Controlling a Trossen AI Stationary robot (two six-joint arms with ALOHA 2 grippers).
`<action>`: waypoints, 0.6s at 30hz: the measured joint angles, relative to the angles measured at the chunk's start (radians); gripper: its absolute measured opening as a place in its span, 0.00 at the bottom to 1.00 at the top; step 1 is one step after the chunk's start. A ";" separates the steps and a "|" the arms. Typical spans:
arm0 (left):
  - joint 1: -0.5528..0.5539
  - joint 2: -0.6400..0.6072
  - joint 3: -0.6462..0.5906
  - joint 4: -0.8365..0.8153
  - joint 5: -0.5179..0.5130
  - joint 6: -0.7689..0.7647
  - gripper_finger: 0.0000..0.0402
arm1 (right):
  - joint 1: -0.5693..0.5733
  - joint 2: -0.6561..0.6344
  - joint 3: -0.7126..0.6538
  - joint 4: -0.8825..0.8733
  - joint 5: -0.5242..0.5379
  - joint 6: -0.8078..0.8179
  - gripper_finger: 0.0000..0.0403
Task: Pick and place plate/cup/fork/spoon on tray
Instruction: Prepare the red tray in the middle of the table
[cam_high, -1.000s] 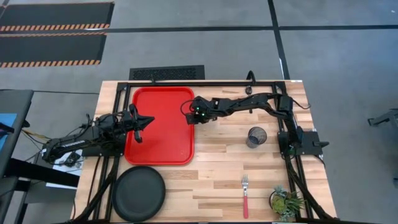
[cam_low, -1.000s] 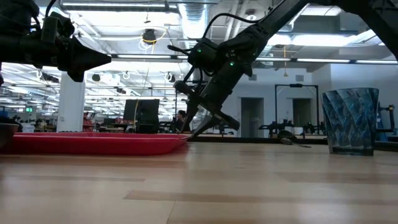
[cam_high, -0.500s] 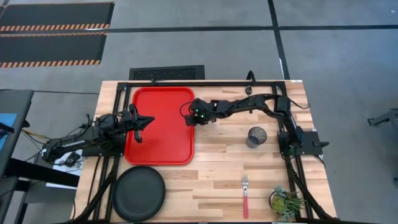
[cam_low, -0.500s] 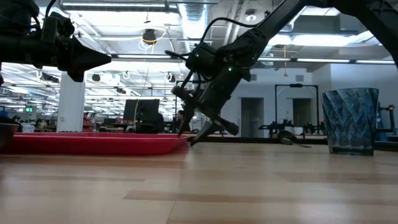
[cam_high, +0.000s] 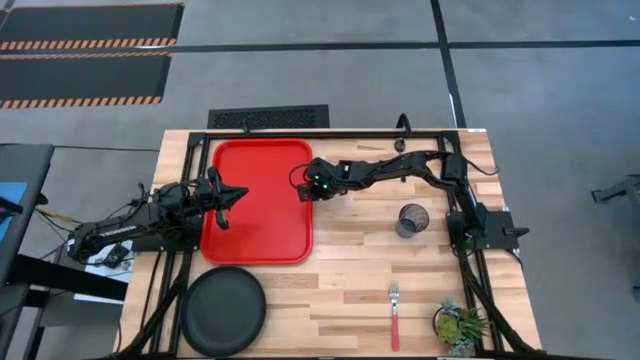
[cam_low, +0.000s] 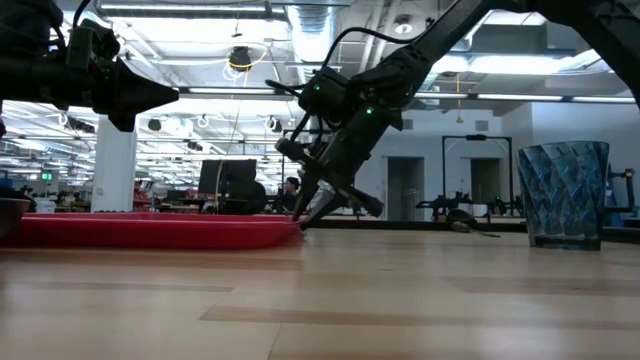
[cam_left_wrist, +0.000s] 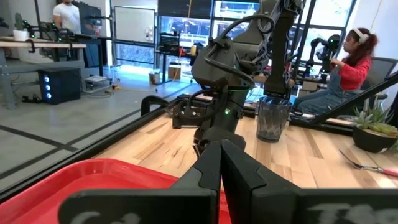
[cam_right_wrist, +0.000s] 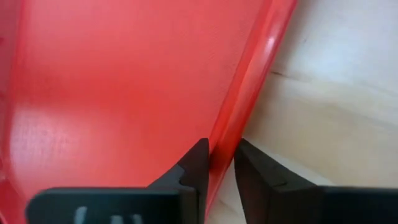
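My right end effector (cam_high: 303, 187) sits low at the right rim of the red tray (cam_high: 255, 200), and my right wrist view shows its fingers (cam_right_wrist: 194, 167) set narrowly, one on either side of that rim. Whether they actually pinch the rim I cannot tell. My left end effector (cam_high: 224, 197) hangs over the tray's left part, its fingers (cam_left_wrist: 244, 173) pressed together on nothing.

As far as I can judge, the task has hardly begun, since the tray carries nothing yet. The black plate (cam_high: 224, 310) lies on the wooden surface (cam_high: 350, 255) just in front of the tray, near the front left corner. The smoky cup (cam_high: 411, 219) stands upright well to the right of the tray, near my right arm's base. The red-handled fork (cam_high: 394, 313) lies near the front edge, beside a small potted plant (cam_high: 459, 325). The spoon I cannot find in any view.

So every item is left to move: plate, cup, fork, and a spoon that must first be located.
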 joint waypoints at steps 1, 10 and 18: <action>0.000 0.000 0.000 0.000 0.000 0.000 0.00 | -0.004 0.000 0.000 0.001 0.002 0.009 0.19; 0.000 0.000 0.000 0.012 -0.021 0.037 0.00 | -0.055 -0.009 0.000 0.016 0.034 -0.006 0.10; 0.000 0.000 0.000 0.004 -0.022 -0.031 0.00 | -0.099 -0.012 0.000 0.031 0.003 -0.029 0.09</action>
